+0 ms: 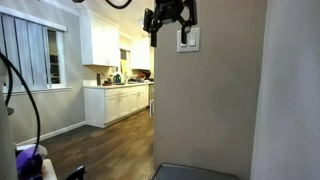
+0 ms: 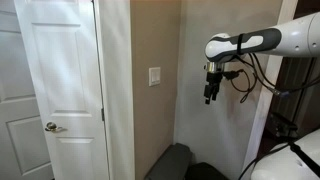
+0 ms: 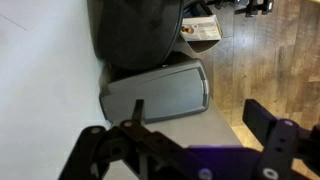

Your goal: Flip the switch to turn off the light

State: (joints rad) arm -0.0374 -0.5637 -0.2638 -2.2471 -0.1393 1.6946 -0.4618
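The small white rectangular wall switch plate [image 2: 154,76] stands upright on the beige wall [image 2: 150,125], at nine o'clock from the black Robotiq gripper [image 2: 209,96] and well apart. The jaws are spread, empty, pointing towards six o'clock.

In an exterior view the hand [image 1: 168,28] hides the upper left corner of the switch [image 1: 190,41]; its toggle is too small to read.
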